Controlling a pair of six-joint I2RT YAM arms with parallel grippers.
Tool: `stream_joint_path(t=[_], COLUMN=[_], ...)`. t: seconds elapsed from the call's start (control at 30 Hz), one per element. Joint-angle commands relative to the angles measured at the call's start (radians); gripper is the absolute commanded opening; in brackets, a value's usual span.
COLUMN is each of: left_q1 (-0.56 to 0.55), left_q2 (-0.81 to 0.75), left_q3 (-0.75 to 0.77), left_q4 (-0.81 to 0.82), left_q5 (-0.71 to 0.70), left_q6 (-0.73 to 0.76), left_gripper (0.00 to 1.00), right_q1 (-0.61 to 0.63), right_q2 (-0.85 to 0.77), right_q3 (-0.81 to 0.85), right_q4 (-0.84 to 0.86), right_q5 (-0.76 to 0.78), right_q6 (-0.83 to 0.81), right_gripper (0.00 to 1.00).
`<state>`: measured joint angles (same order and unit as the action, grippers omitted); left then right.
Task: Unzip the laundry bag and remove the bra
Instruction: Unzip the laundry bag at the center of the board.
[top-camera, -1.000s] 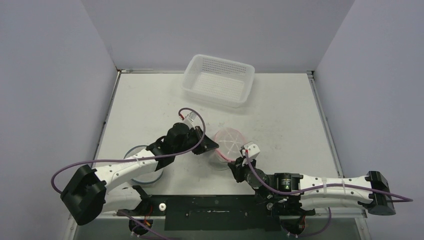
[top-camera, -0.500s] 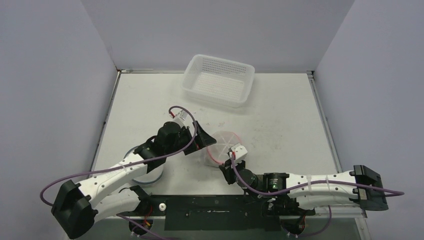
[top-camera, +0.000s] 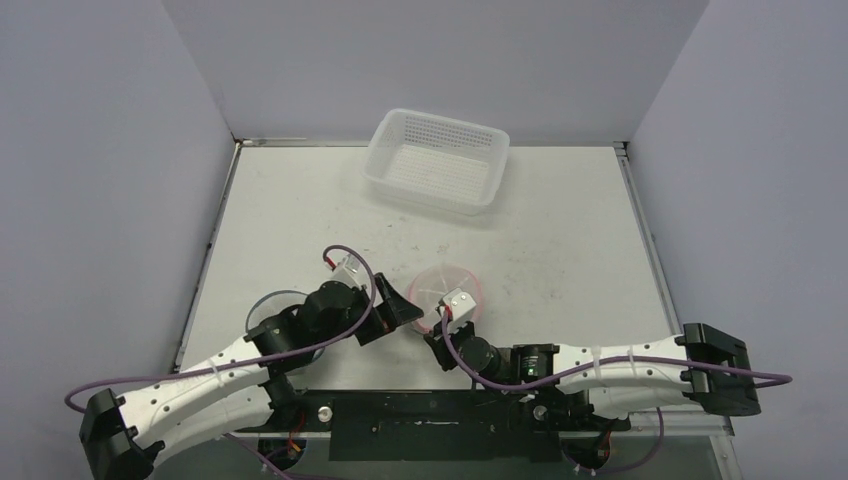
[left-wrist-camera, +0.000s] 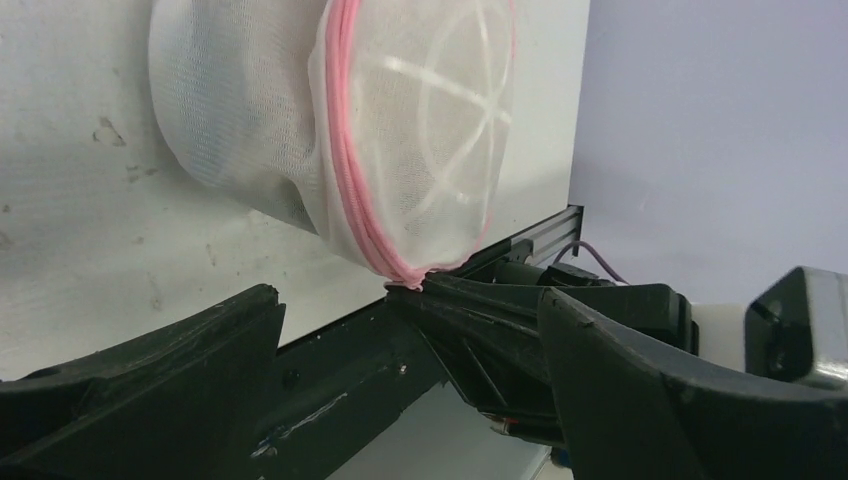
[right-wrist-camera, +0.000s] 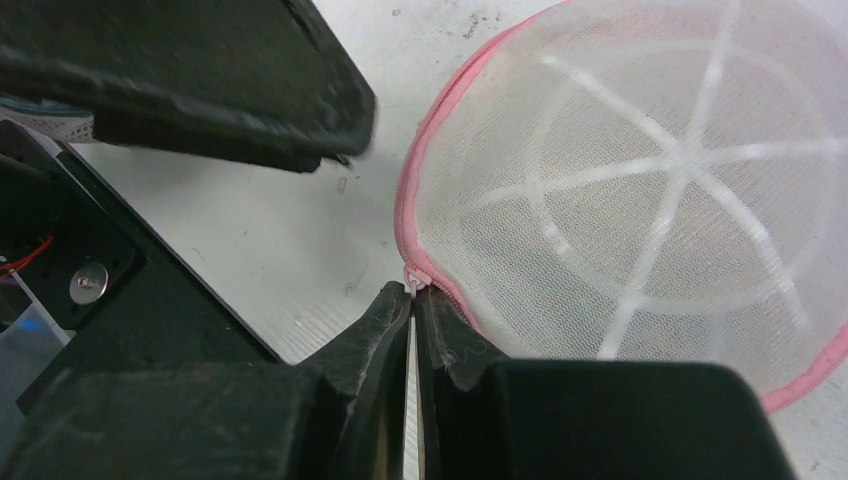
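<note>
A round white mesh laundry bag (top-camera: 447, 290) with a pink zip (right-wrist-camera: 405, 200) round its rim sits on the white desk (top-camera: 560, 240), near the front edge between the two arms. It is drum-shaped rather than long. Its flat face, crossed by white ribs, turns up toward the overhead camera. In the left wrist view the bag leans, so its axis is off vertical and its lowest rim point faces the arm bases. There the right gripper (right-wrist-camera: 412, 295) is closed, pinching the small pale zip pull (right-wrist-camera: 412, 275). The left gripper (top-camera: 405, 310) is spread wide just beside the bag's left side, holding nothing. A white perforated plastic basket (top-camera: 425, 195) stands well apart at the back.
</note>
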<state>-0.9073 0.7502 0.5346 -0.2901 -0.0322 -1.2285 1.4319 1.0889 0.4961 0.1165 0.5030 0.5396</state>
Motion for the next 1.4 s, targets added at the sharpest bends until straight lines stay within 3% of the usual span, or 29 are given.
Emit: stream_joint_path(t=[0.0,0.2,0.43,0.73,1.17,1.37], left_q1=[-0.066,-0.075,-0.076,-0.066,-0.012,0.035], left_q2=[0.108,0.205,0.229,0.239,0.211,0.211], left_q3=[0.054,0.066,0.052,0.035,0.027,0.008], left_q4=[0.094,0.152,0.19,0.2,0.2,0.274], left_q5=[-0.076,-0.092,-0.121,-0.152,-0.117,-0.033], left_q6=[-0.058,-0.076,-0.091,-0.095,-0.063,-0.017], left_gripper=[0.98,0.78,0.31,0.0,0.0,0.0], right_q1=[-0.011,-0.012,-0.013,-0.011,-0.011,-0.011], right_q2=[0.033,0.024,-0.012,-0.09,-0.254,-0.316], right_q3=[0.055,0.052,0.035,0.008,-0.053,-0.058], right_q4=[0.077,0.07,0.049,-0.011,-0.228,-0.281], right_q5=[-0.029,-0.031,-0.022,0.001,0.1,0.129], right_q6=[-0.016,-0.014,-0.006,0.015,0.09,0.098], right_gripper=[0.05,0.05,0.05,0.05,0.05,0.05])
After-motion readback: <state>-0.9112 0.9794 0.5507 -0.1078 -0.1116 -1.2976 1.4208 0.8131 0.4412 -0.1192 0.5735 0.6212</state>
